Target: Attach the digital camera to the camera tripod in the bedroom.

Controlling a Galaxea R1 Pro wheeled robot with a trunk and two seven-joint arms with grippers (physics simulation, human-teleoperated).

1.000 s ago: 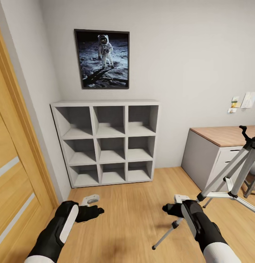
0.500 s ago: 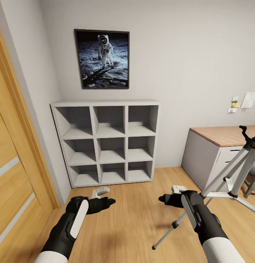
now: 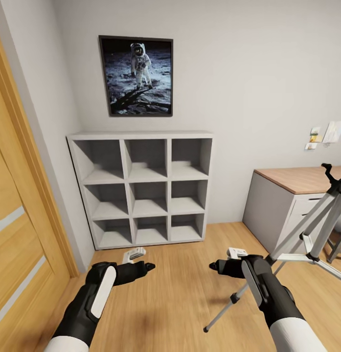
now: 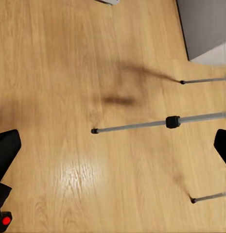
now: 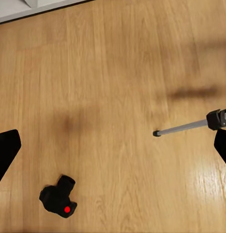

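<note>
The bedroom's pale wall [image 3: 248, 73] carries an astronaut picture [image 3: 136, 76] above grey cube shelving [image 3: 143, 188], with a wood-topped desk [image 3: 300, 180] to the right and a wooden door [image 3: 18, 234] at the left over the plank floor [image 3: 180, 303]. The camera tripod [image 3: 312, 230] stands at the right in front of the desk, one silver leg reaching the floor beside the right arm. The digital camera [image 5: 58, 198] lies on the bare floor apart from that leg's foot, while the left gripper [image 3: 141, 261] and right gripper [image 3: 226, 260] hover low, jaws apparently spread and holding nothing, as far as the wrist views show.
</note>
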